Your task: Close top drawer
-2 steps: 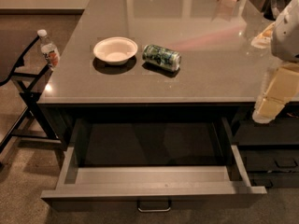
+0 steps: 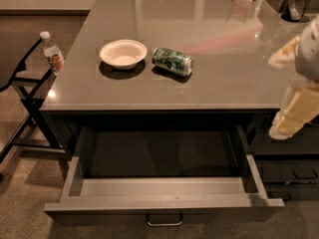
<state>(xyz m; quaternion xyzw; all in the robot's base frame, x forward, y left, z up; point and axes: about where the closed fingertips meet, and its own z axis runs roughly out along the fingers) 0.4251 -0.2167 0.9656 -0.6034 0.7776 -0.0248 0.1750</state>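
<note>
The top drawer (image 2: 164, 203) is pulled far out from under the grey countertop (image 2: 219, 73). Its front panel is dark grey with a small metal bar handle (image 2: 164, 220) at the centre, and its inner walls are lighter grey. It looks empty. My gripper (image 2: 294, 111) is at the right edge of the view, cream-coloured and pointing down. It hangs above and to the right of the drawer's right side, apart from it.
A white bowl (image 2: 123, 53) and a green can (image 2: 172, 61) lying on its side sit on the countertop. A water bottle (image 2: 52, 52) stands beside a black chair at the left. A narrower drawer stack (image 2: 289, 171) is at the right.
</note>
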